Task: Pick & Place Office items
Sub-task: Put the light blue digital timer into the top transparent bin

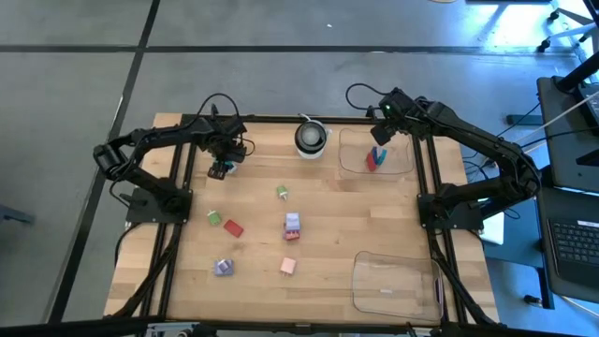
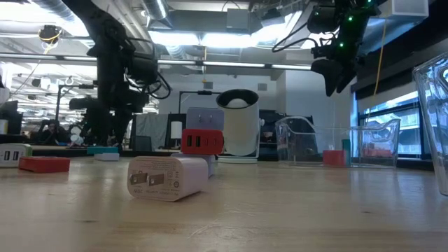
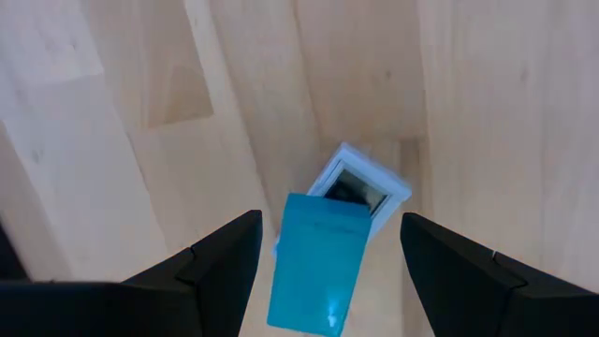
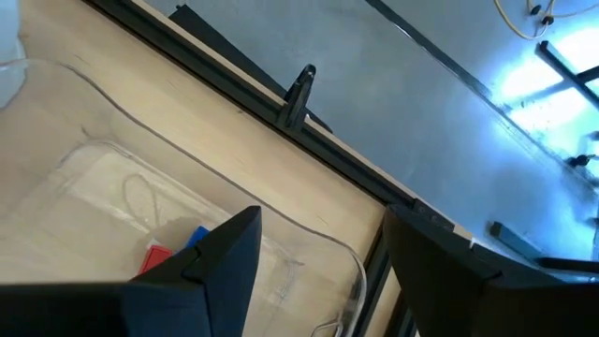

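A teal office item point(image 3: 316, 267) lies on top of a white one on the wooden table at the far left. My left gripper point(image 3: 329, 225) hangs open above it, pointing down, one finger on either side and clear of it; the high view shows this gripper point(image 1: 222, 161) over the item point(image 1: 219, 171). My right gripper point(image 1: 379, 137) stands open and empty above the far right clear tray point(image 1: 401, 161), where a red item point(image 4: 155, 257) and a blue item point(image 4: 197, 236) lie. Green point(image 1: 282, 192), red point(image 1: 233, 227), lilac point(image 1: 223, 268) and pink point(image 1: 288, 267) items lie loose mid-table.
A round white-and-black object point(image 1: 311, 138) stands at the far edge between the two arms. A second clear tray point(image 1: 393, 281) sits at the near right. Another green item point(image 1: 214, 217) and a lilac-and-white one point(image 1: 292, 223) lie mid-table. A black frame point(image 1: 426, 178) borders the table.
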